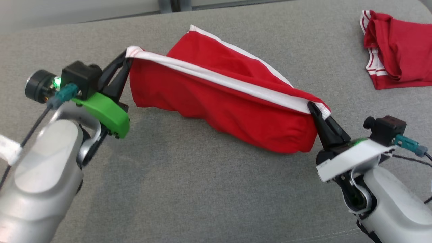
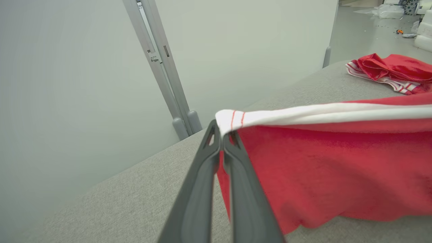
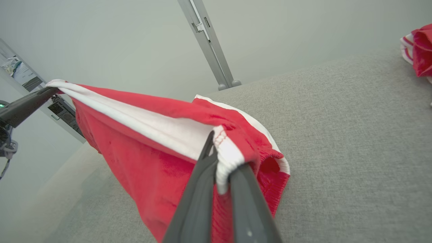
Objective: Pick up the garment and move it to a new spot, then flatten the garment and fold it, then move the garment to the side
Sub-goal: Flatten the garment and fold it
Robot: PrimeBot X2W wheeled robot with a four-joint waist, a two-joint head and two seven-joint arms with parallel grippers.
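Observation:
A red garment (image 1: 222,101) with white trim hangs stretched between my two grippers over the grey cloth surface (image 1: 189,189). My left gripper (image 1: 126,60) is shut on its white-banded left corner, and in the left wrist view that gripper (image 2: 222,135) pinches the band with the garment (image 2: 320,168) draping off to the right. At the other end my right gripper (image 1: 312,108) is shut on the right corner of the band. The right wrist view has this gripper (image 3: 219,148) clamped on the white hem, the garment (image 3: 141,152) sagging leftward. The cloth's lower edge touches the surface.
A second red garment (image 1: 398,50) with white stripes lies crumpled at the far right of the surface, also in the left wrist view as a crumpled red garment (image 2: 391,71). A pale wall with a grey post (image 2: 162,67) stands behind the surface's far edge.

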